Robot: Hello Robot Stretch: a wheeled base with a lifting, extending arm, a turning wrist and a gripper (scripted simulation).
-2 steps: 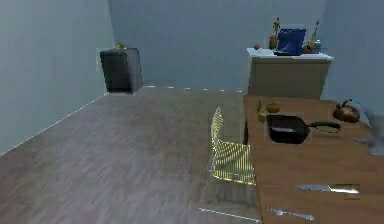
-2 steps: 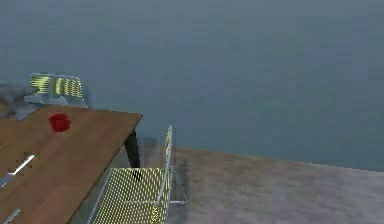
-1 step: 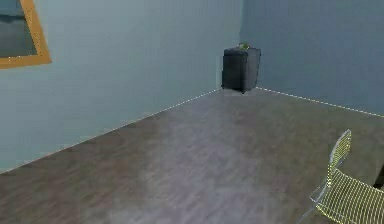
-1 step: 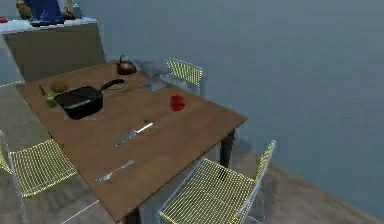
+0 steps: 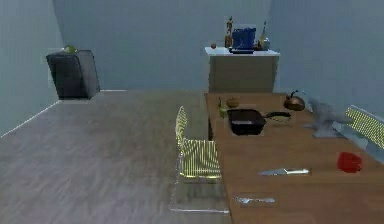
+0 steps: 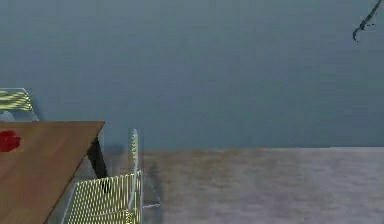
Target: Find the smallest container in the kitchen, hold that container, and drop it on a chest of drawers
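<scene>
We spot a small red thing on the wooden surface near the forward view's right edge (too small to name its shape). A dark pan, kettle and knife share that surface. White cabinet at the far wall; fingers' state, we cannot tell.

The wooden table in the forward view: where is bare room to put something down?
The wooden table is bare in the middle, between the dark pan and the knife, and in the near corner beside the red thing. The far end is crowded: pan, kettle and a grey thing.
</scene>
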